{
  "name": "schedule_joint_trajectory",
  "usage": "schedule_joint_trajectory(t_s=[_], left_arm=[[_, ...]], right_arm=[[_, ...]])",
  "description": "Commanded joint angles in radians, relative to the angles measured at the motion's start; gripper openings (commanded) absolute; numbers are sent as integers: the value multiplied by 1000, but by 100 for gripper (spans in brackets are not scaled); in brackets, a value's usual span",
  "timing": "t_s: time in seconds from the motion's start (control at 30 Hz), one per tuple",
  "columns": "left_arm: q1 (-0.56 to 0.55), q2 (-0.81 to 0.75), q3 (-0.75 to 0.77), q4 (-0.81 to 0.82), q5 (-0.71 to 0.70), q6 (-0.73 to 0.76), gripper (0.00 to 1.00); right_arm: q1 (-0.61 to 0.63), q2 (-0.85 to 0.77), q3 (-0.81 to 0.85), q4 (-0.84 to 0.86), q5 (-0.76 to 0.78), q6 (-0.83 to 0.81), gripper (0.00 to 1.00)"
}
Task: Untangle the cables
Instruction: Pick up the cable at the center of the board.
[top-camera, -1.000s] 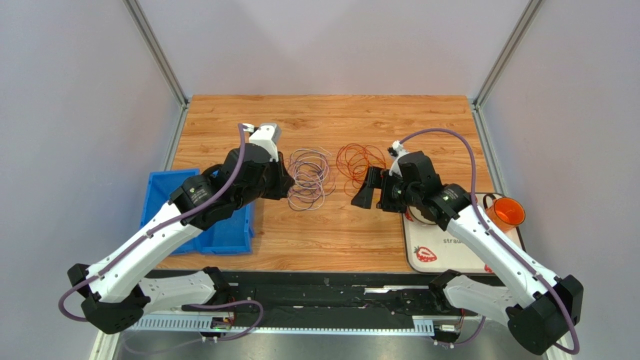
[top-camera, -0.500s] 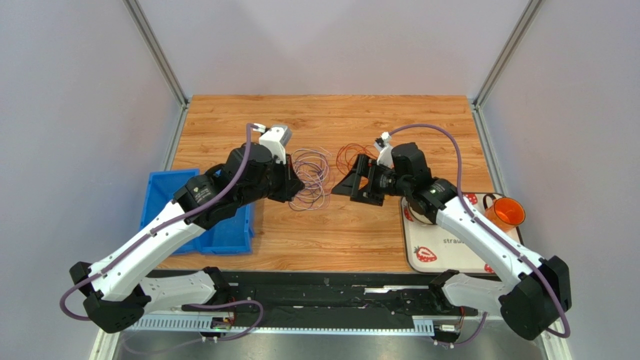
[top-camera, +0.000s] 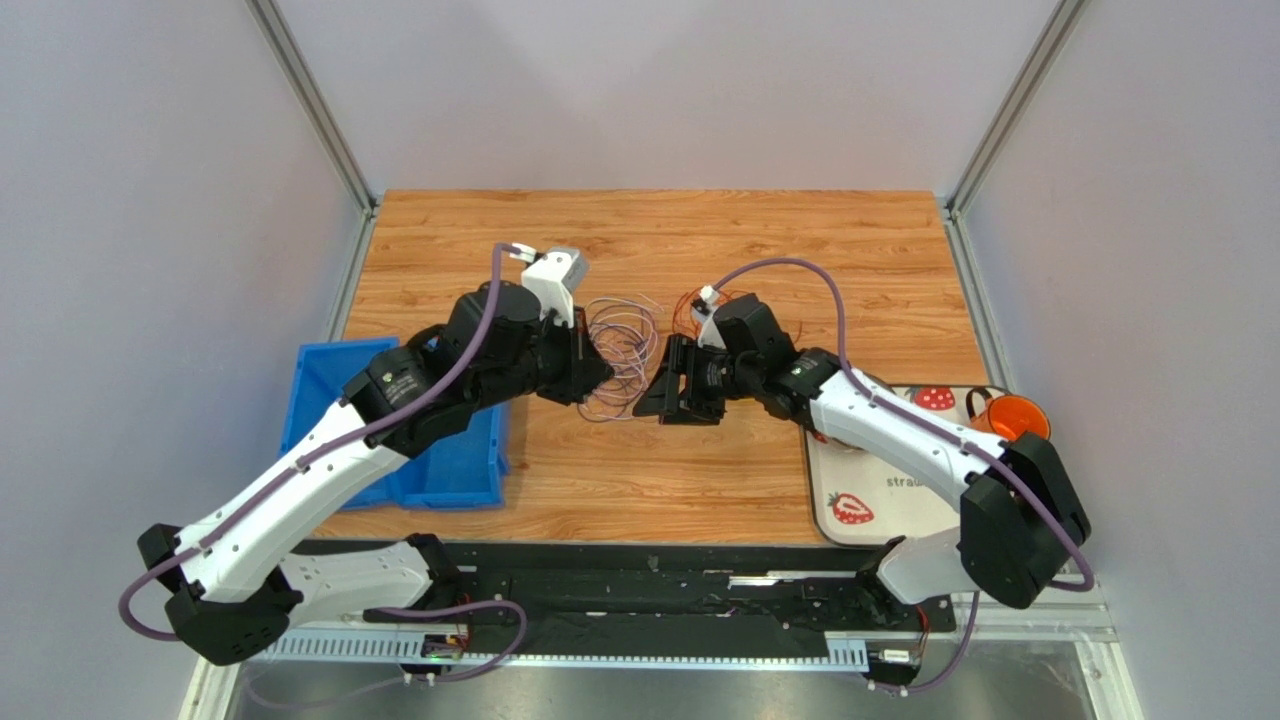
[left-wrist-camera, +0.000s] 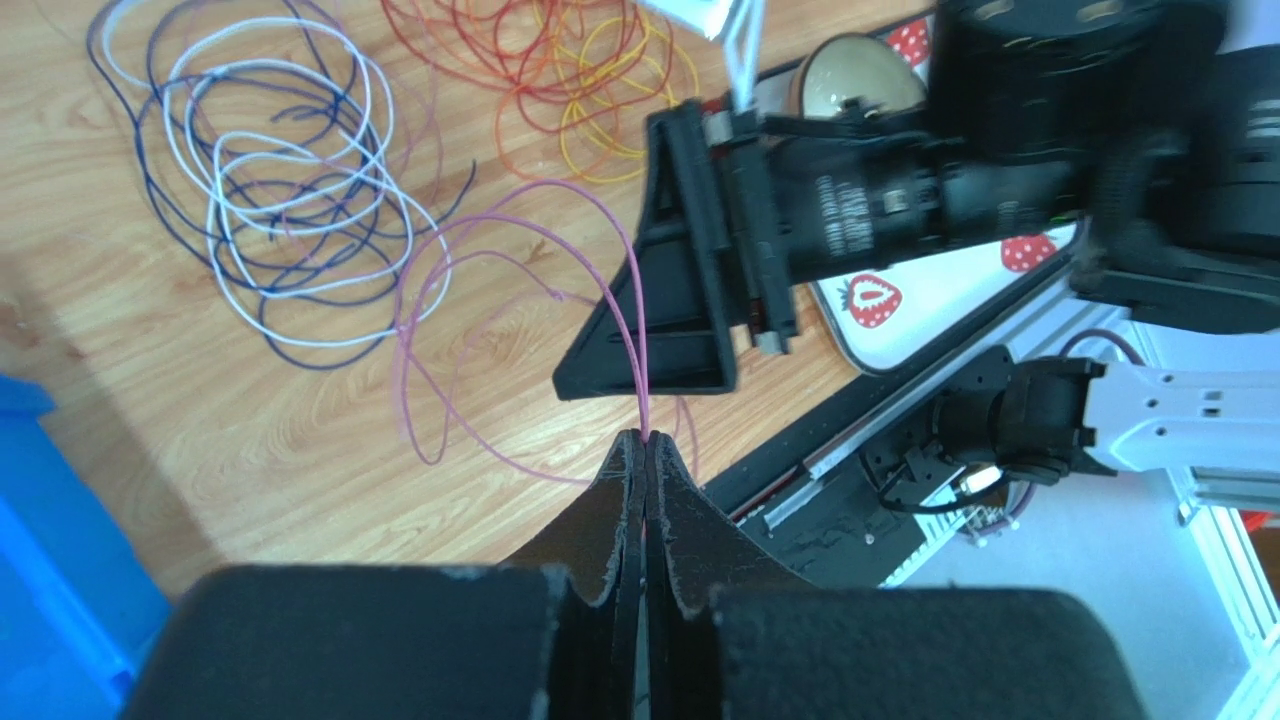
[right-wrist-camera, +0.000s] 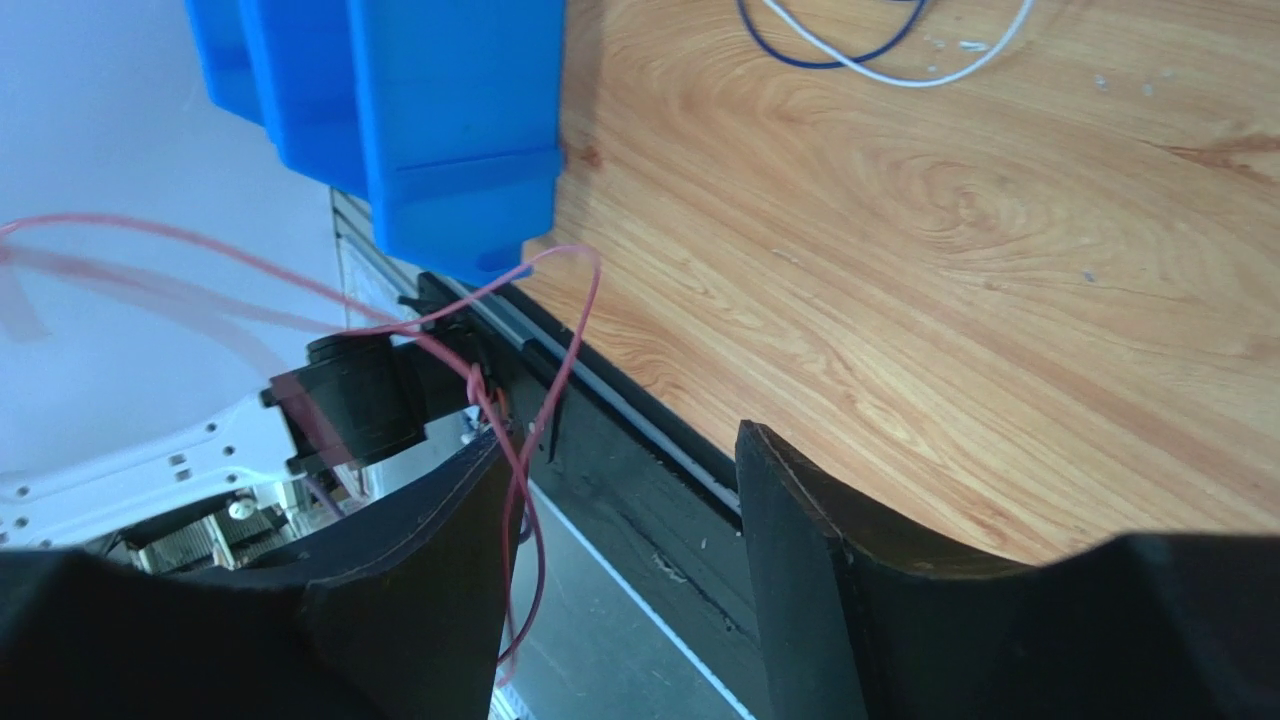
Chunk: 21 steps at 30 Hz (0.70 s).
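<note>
The cables lie mid-table: a white and dark coil (top-camera: 624, 323) (left-wrist-camera: 286, 165) and a red-orange and yellow coil (top-camera: 699, 308) (left-wrist-camera: 556, 75). My left gripper (top-camera: 598, 368) (left-wrist-camera: 643, 438) is shut on a thin pink cable (left-wrist-camera: 451, 300), which rises from its tips and loops back to the pile. My right gripper (top-camera: 657, 398) (right-wrist-camera: 624, 450) faces it from the right, open. A loop of the pink cable (right-wrist-camera: 564, 323) hangs against its left finger (right-wrist-camera: 451, 525), between the jaws and not pinched. That gripper's black finger (left-wrist-camera: 661, 315) fills the middle of the left wrist view.
A blue bin (top-camera: 338, 428) (right-wrist-camera: 391, 105) sits at the table's left front. A white strawberry-print tray (top-camera: 872, 503) with an orange cup (top-camera: 1019, 420) lies at the right front. The black rail (top-camera: 646, 578) runs along the near edge.
My right arm has swung left from the red-orange coil to just beside the left gripper, and its jaws have narrowed. The left gripper has shifted slightly right, still holding the pink cable.
</note>
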Motion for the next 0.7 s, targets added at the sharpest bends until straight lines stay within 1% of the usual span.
schedule_joint_trajectory(t_s=[0.0, 0.03, 0.1, 0.13, 0.27, 0.4, 0.43, 0.47, 0.5, 0.53, 0.67], left_arm=[[1, -18, 143, -64, -31, 45, 0], [2, -26, 195, -82, -57, 56, 0], [2, -35, 250, -133, -92, 67, 0], [1, -45, 301, -148, -132, 79, 0], [2, -75, 367, -188, -202, 106, 0], [2, -96, 321, -194, -270, 102, 0], [2, -102, 288, -193, -278, 94, 0], [2, -107, 269, -187, -285, 91, 0], [2, -111, 252, -184, -304, 88, 0], [2, -122, 220, -182, -316, 87, 0], [12, -131, 165, -179, -357, 91, 0]], right_arm=[[-1, 35, 34, -21, 55, -44, 57], [-1, 42, 32, -28, 61, -54, 56], [-1, 55, 23, -45, 81, -64, 57], [-1, 57, 20, -50, 88, -70, 58], [-3, 57, 9, -62, 100, -77, 63], [-3, 45, 41, -88, 69, -88, 75], [-4, 33, 55, -97, 62, -91, 78], [-3, 22, 86, -110, 55, -96, 83], [-1, 13, 107, -143, 52, -106, 85], [-3, -13, 127, -166, 54, -114, 91], [-3, -81, 268, -251, 36, -137, 96]])
